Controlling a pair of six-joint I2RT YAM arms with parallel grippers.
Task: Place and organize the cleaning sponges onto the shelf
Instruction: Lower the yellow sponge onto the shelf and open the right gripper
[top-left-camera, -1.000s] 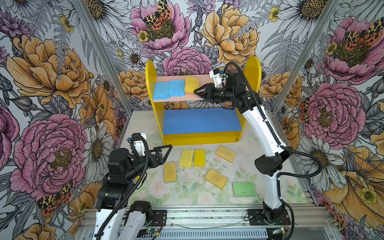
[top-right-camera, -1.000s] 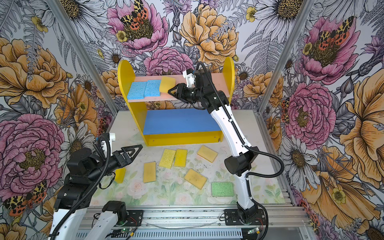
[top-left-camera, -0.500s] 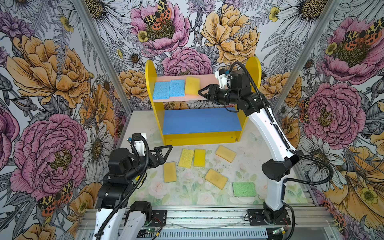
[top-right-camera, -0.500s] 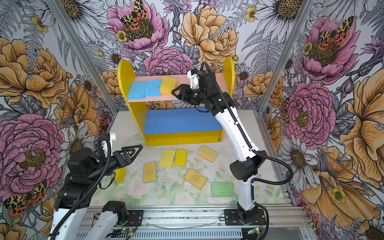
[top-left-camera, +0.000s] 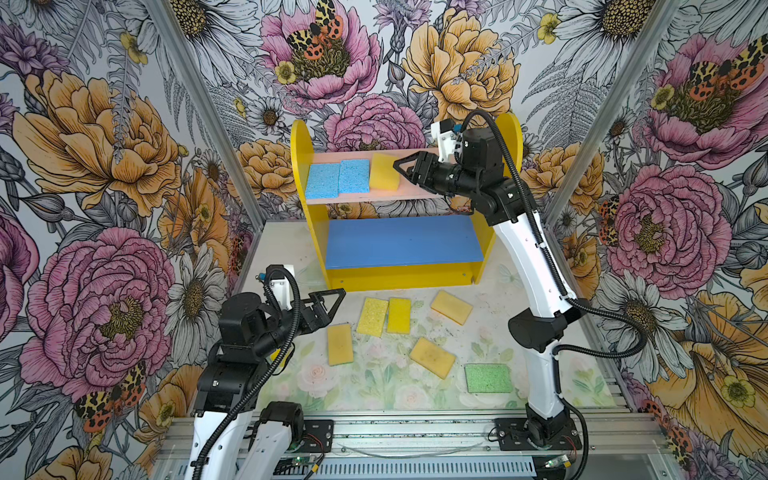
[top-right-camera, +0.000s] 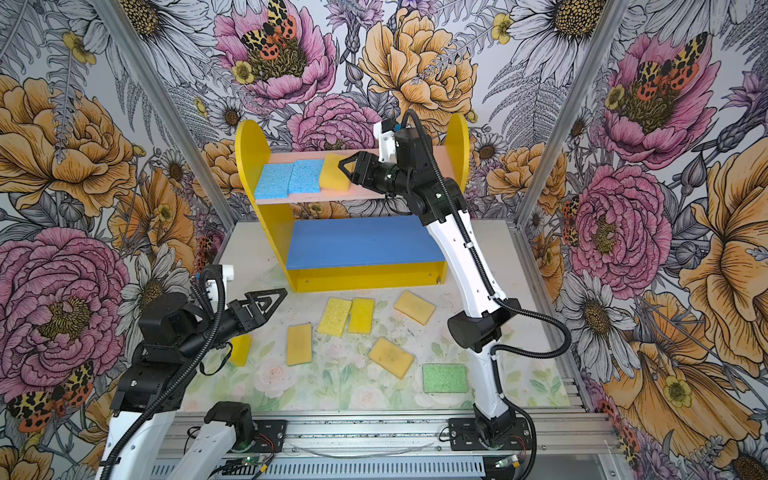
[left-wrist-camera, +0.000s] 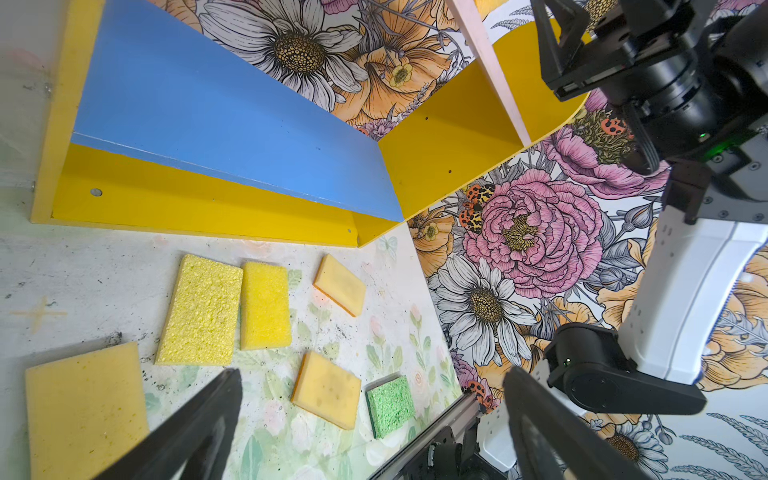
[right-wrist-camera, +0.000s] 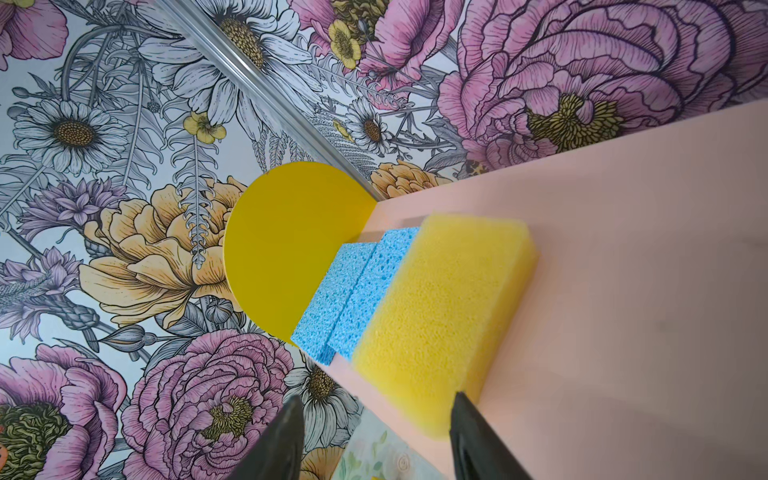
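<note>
- The right hand (top-left-camera: 402, 169) reaches in over the top tier of the shelf (top-left-camera: 300, 166), its fingers spread and pinching nothing.
- Just off its fingertips a yellow sponge (top-left-camera: 383, 176) lies flat on the pink board (top-left-camera: 399, 196). In the right wrist view one fingertip sits at the sponge's near edge; whether it touches cannot be told.
- That sponge sits tight against two blue sponges (top-left-camera: 354, 176), which lie side by side towards the left side panel. The three form one neat row, which seems to be why this one was set so close.
- To the right of the yellow sponge the pink board is bare, leaving space to carry the row on.
- Below it, the blue board (top-left-camera: 399, 241) holds nothing.
- The left hand (top-left-camera: 332, 299) hovers high above the surface (top-left-camera: 374, 386), spread wide and empty, and points at the loose sponges, probably ready to pick one.
- Five loose yellow sponges (top-left-camera: 372, 316) and a green sponge (top-left-camera: 488, 377) lie scattered on the surface in front of the shelf.
- One more yellow sponge, the half-hidden sponge (top-right-camera: 241, 349), shows under the left arm.
- By my count, three of the ten are shelved and seven remain.
</note>
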